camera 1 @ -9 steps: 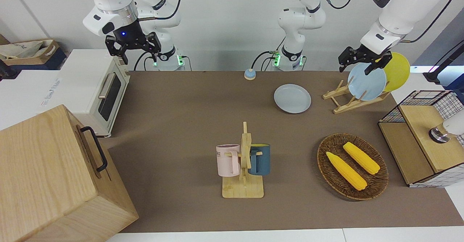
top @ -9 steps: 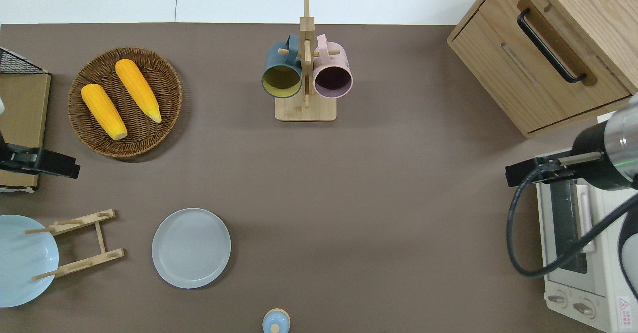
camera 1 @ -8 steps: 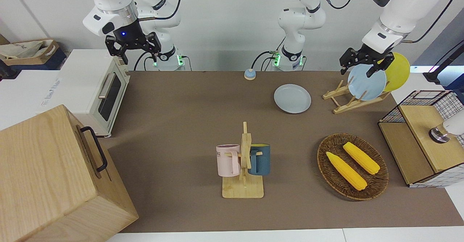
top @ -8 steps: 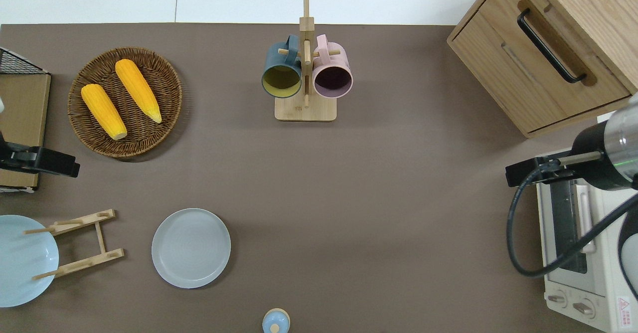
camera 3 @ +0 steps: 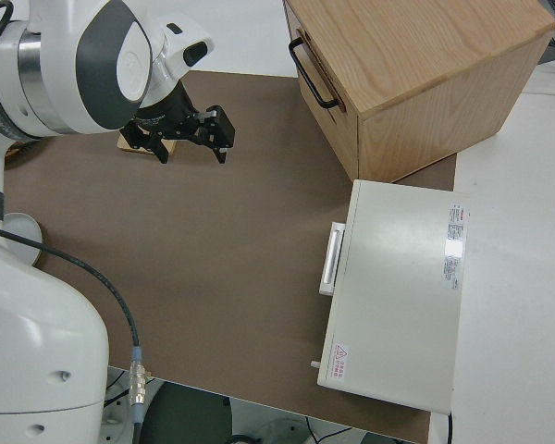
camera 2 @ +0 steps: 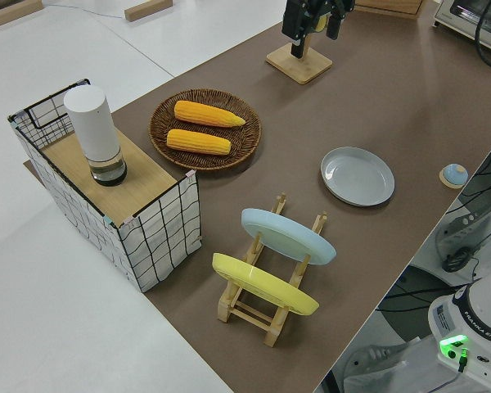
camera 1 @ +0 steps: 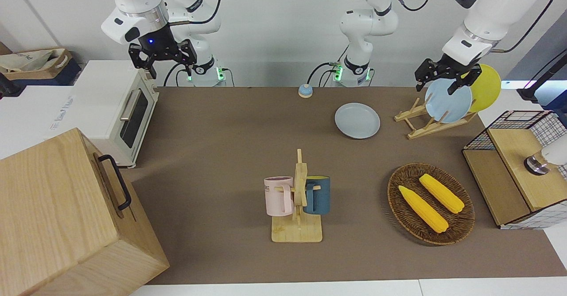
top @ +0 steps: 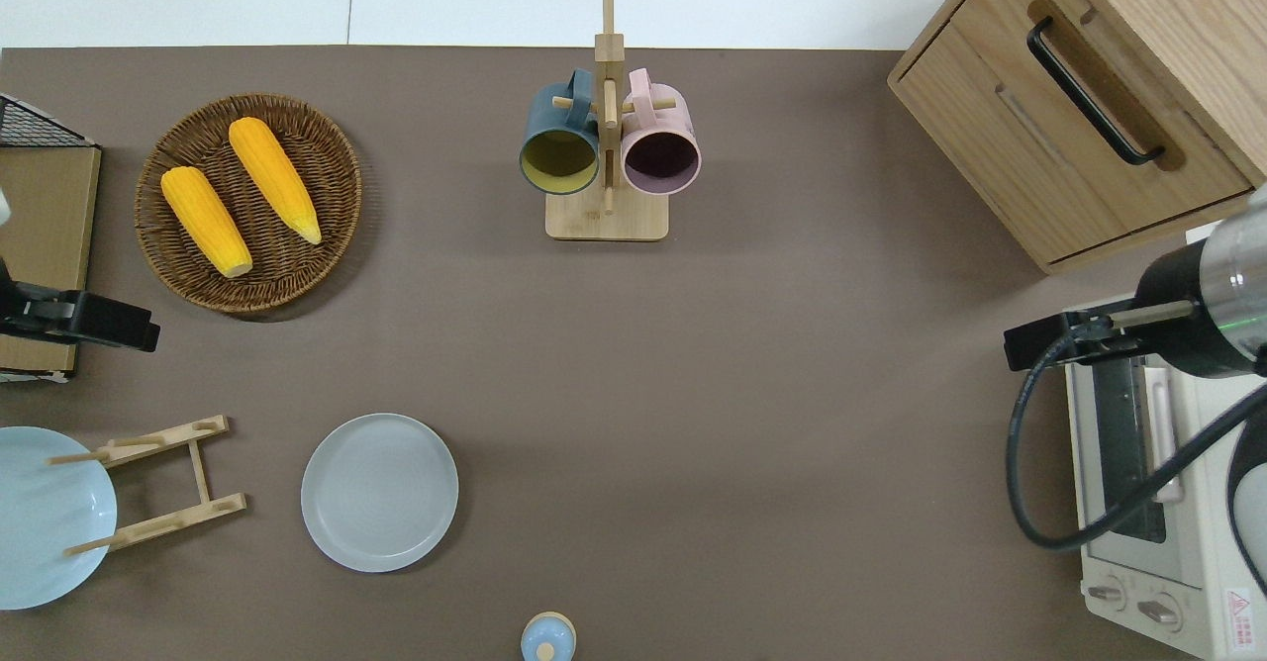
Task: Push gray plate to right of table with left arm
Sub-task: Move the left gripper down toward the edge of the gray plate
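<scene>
Approach step: my left claw (camera 1: 444,77), fingers spread, hangs clear of the gray plate (camera 1: 357,120). Next: descend beside its rim, then push.

The gray plate (camera 1: 357,120) (top: 379,492) (camera 2: 358,176) lies flat (empty) on the table (camera 1: 221,154) (top: 772,394).

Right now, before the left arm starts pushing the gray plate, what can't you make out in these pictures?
- Yellow plate: front view, partly hidden by the blue plate and the left gripper; absent from overhead view.
- Blue plate: overhead view, cut off by the picture's edge.
- Left gripper: overhead view, only partly in frame at the edge.
- Gray plate: right side view, only a sliver shows, the right arm covers the rest.
</scene>
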